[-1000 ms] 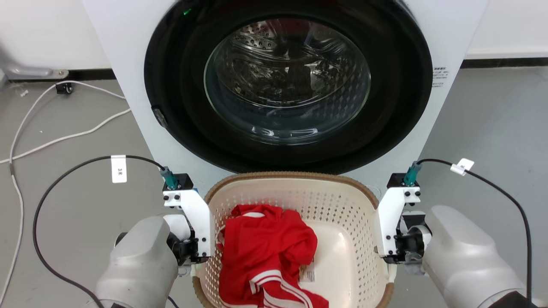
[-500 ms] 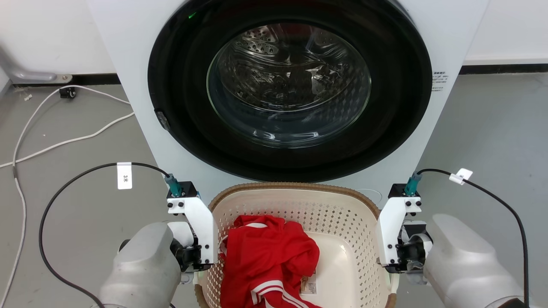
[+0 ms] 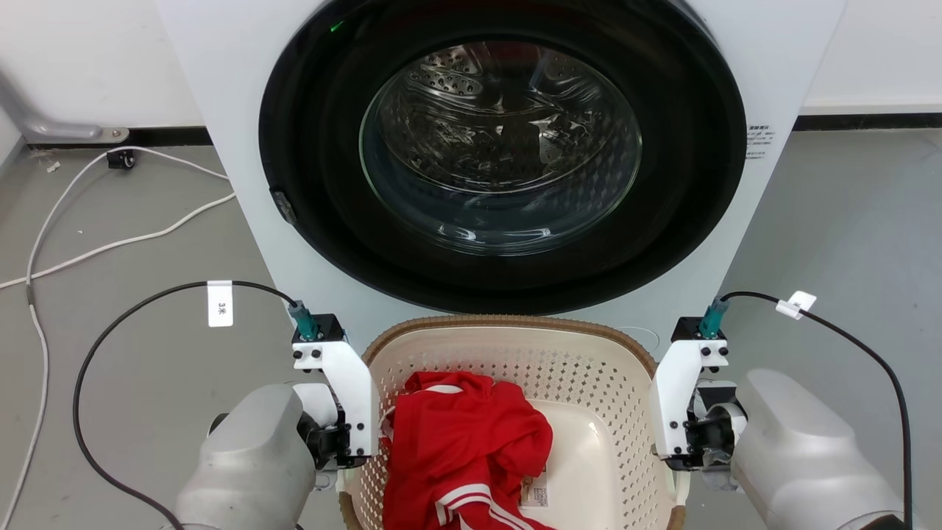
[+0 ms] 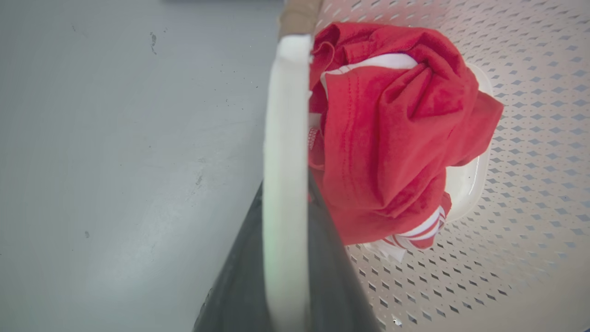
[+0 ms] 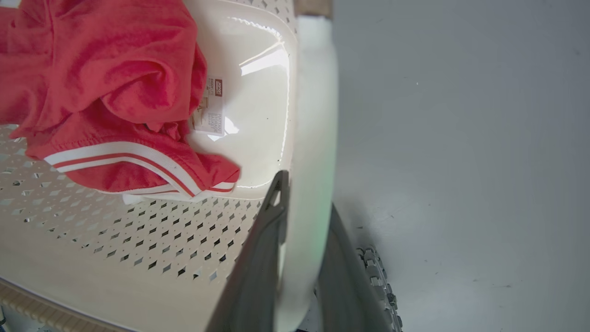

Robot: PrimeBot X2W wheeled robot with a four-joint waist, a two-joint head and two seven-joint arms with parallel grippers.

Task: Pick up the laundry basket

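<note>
Grey floor | left gripper, right gripper: each pinching 1 handle of basket | risk: uneven lift tilts basket, handle slips

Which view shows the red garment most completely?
The left wrist view: the red garment shows nearly whole in the laundry basket. The head view cuts it at the bottom edge, the right wrist view at the left edge.
</note>
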